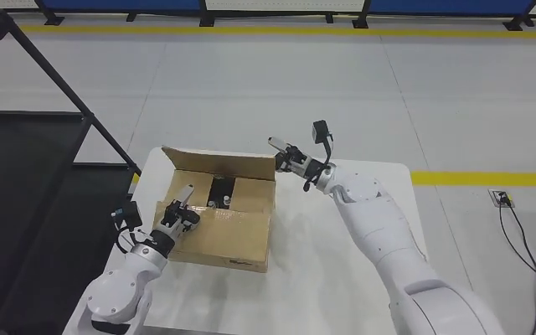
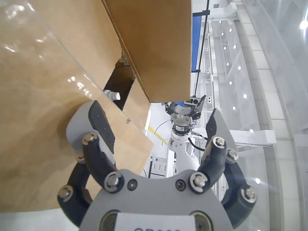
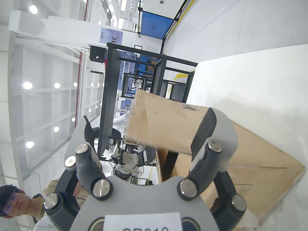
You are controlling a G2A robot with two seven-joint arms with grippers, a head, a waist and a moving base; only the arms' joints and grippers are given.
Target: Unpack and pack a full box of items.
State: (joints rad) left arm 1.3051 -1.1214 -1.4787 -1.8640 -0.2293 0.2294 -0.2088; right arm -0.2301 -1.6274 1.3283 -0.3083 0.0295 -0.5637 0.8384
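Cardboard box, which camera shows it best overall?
The top view: the whole cardboard box shows from above, one flap open, dark interior visible. The left wrist view gives taped flaps close up with a narrow gap; the right wrist view gives one raised flap and a corner.

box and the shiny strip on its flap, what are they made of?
Box: looks like brown corrugated cardboard, matte, with a ragged torn edge in the left wrist view. Strip: probably clear plastic packing tape, glossy, with glare streaks and wrinkles.
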